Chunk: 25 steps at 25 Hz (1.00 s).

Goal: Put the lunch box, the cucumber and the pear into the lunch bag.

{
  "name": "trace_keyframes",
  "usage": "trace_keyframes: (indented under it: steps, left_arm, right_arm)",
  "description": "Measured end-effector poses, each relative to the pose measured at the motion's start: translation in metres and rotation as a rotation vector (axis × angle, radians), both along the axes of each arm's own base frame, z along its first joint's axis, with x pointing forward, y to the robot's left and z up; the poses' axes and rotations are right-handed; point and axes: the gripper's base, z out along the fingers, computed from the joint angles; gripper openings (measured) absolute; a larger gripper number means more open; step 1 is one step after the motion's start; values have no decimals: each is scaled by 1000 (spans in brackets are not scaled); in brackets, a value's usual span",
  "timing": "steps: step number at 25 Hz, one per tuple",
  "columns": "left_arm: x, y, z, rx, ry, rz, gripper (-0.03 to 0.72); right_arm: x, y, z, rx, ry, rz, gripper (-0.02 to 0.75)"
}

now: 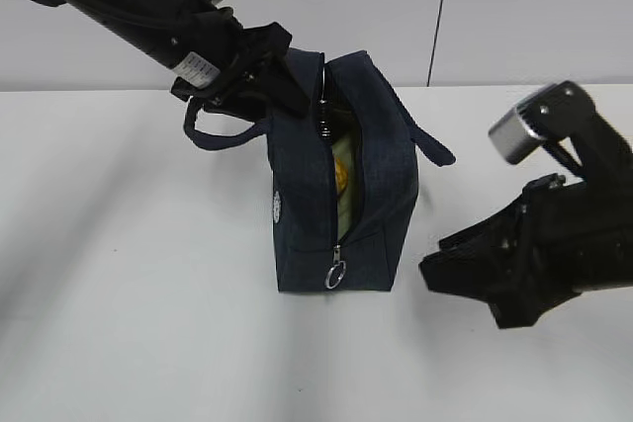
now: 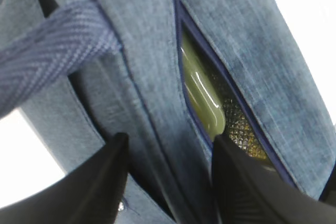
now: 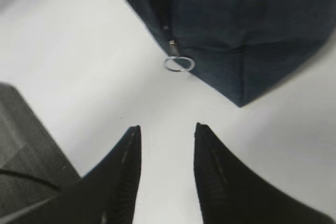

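The lunch bag [image 1: 341, 180] stood on the worktop [image 1: 138, 274], its zipper partly undone; the lunch box [image 2: 202, 95] and a yellow shape, likely the pear [image 1: 339, 177], showed inside. No cucumber could be seen. The left hand [image 2: 168, 174], fingers parted, sat against the bag's top fabric by a handle [image 2: 50, 64], gripping nothing. The right hand [image 3: 167, 153] hung open and empty near the ring pull [image 3: 178, 64]. In my judgement, the left fingers snagging that handle could topple the bag.
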Motion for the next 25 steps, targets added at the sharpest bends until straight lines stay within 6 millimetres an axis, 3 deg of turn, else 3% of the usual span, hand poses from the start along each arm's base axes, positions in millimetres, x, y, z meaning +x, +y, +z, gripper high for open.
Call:
trace_keyframes:
  steps: [5,9,15,25]
  left_arm:
    - [-2,1,-1,15,11,-18,389]
    - [-5,4,3,48,-2,-38,393]
    - [-15,9,25,71,-54,-60,393]
    - [-26,24,43,130,-51,-71,393]
  right_arm:
    - [8,9,-26,-34,-9,182,307]
    - [17,13,-47,-14,57,172,368]
    - [30,21,-62,50,-3,185,529]
    - [43,29,-89,129,-54,210,552]
